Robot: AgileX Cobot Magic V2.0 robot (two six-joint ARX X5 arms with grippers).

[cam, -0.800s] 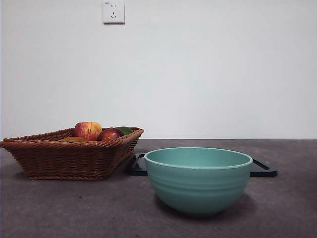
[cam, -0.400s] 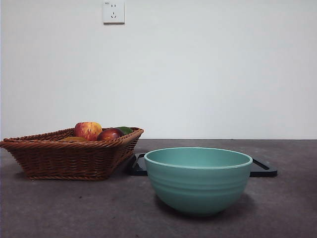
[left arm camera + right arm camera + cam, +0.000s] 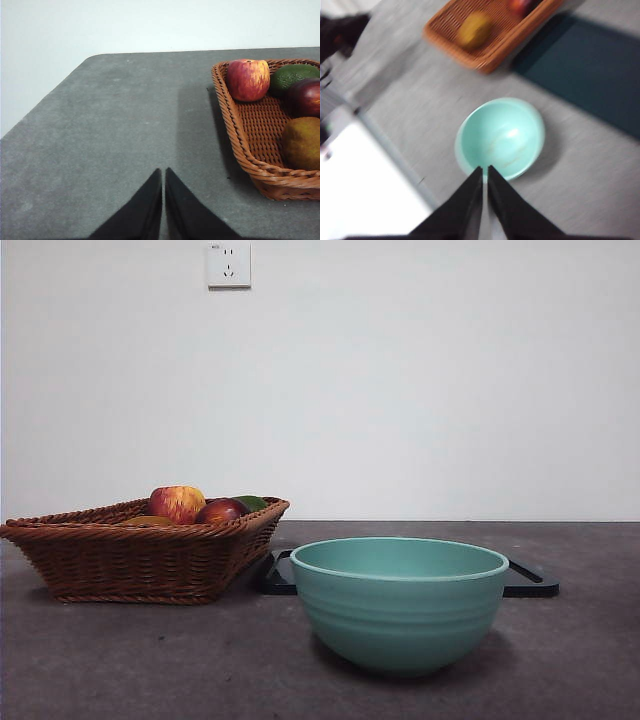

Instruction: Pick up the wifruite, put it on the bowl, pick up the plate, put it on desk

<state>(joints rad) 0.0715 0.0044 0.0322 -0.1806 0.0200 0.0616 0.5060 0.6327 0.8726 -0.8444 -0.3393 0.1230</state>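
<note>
Your left gripper (image 3: 163, 172) hangs over bare desk (image 3: 115, 130), jaws pressed together, holding nothing. Just beside it is the basket (image 3: 240, 145), with the kiwi (image 3: 302, 142), an apple (image 3: 248, 79) and two more fruits. Your right gripper (image 3: 484, 170), also closed and empty, hangs above the empty bowl (image 3: 500, 137). The black tray (image 3: 530, 580) lies behind the bowl.

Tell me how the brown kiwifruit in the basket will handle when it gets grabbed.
The kiwifruit looks rounded and oval, so it would probably roll if nudged or released on a flat spot. It lies close to the wicker basket wall and the dark red fruit, so approach room seems tight. Its dull skin likely grips well.
</note>
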